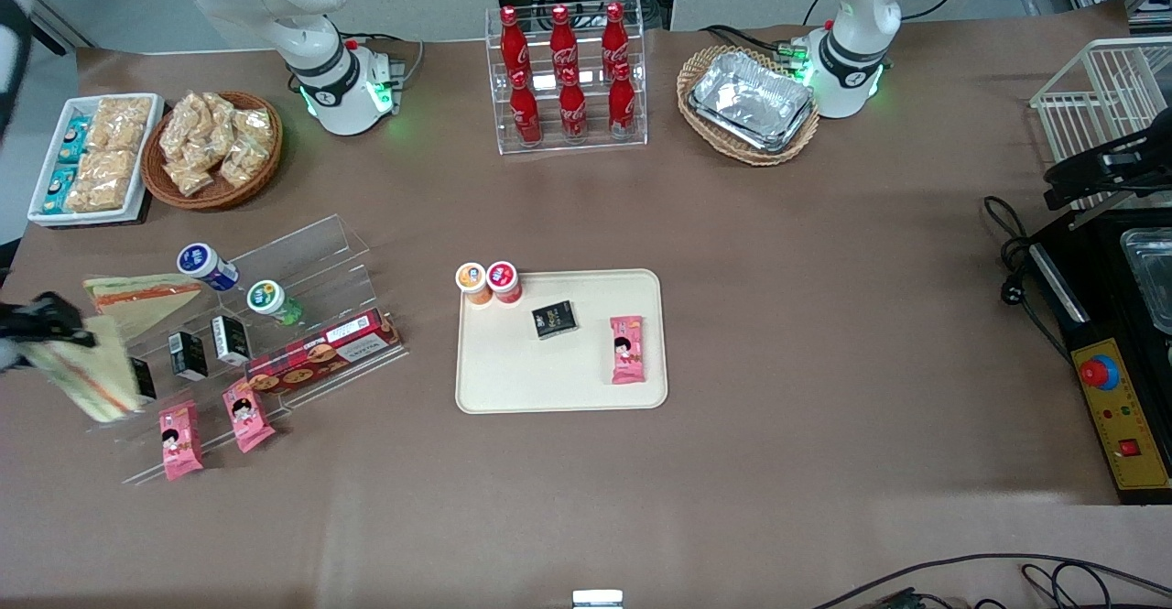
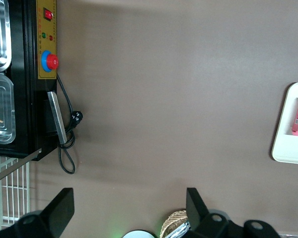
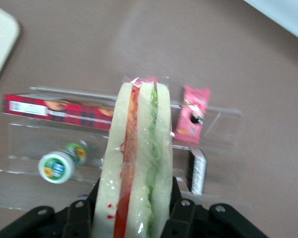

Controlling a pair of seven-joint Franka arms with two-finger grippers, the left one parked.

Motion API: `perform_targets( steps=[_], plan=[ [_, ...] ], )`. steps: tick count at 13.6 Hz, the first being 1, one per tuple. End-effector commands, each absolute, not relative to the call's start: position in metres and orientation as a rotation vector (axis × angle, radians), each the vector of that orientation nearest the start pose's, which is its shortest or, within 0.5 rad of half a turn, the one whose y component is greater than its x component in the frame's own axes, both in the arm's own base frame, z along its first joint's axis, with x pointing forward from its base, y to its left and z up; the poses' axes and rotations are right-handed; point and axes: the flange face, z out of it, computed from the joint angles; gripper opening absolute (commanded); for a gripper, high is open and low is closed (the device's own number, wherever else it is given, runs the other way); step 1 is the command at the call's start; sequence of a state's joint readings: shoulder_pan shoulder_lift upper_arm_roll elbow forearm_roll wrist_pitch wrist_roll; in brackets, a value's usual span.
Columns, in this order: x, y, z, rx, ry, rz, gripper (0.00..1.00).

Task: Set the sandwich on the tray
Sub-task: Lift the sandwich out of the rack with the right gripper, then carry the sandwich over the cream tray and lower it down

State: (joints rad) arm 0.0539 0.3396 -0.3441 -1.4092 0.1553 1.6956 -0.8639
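The sandwich (image 1: 87,375), a clear-wrapped pale wedge with thin green, white and red-orange layers, hangs in my right gripper (image 1: 46,330) at the working arm's end of the table, above the clear display rack (image 1: 275,316). In the right wrist view the sandwich (image 3: 136,163) stands edge-on between my fingers (image 3: 181,210), which are shut on it. The cream-beige tray (image 1: 513,380) lies mid-table, toward the parked arm from the rack, and its corner shows in the right wrist view (image 3: 0,39).
A second wedge with a broad orange band (image 1: 142,298) lies on the rack with small bottles (image 1: 206,266), black boxes, a red biscuit box (image 1: 320,353) and pink packets (image 1: 179,440). The tray holds two small cups (image 1: 488,281), a black box (image 1: 555,319) and a pink packet (image 1: 627,349).
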Motion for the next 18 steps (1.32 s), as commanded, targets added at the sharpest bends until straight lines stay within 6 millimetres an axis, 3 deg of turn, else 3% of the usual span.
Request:
perform_targets(
  steps=[1, 7, 8, 13, 18],
  plan=[
    [0.649, -0.032, 0.528, -2.882, -1.149, 0.042, 0.53],
    [0.641, 0.159, 0.527, -2.701, -1.585, -0.046, 0.53],
    [0.64, 0.182, 0.521, -2.673, -1.649, -0.067, 0.53],
    [0.637, 0.275, 0.469, -2.45, -2.029, -0.101, 0.53],
    [0.629, 0.339, 0.41, -2.31, -2.228, -0.098, 0.53]
  ],
)
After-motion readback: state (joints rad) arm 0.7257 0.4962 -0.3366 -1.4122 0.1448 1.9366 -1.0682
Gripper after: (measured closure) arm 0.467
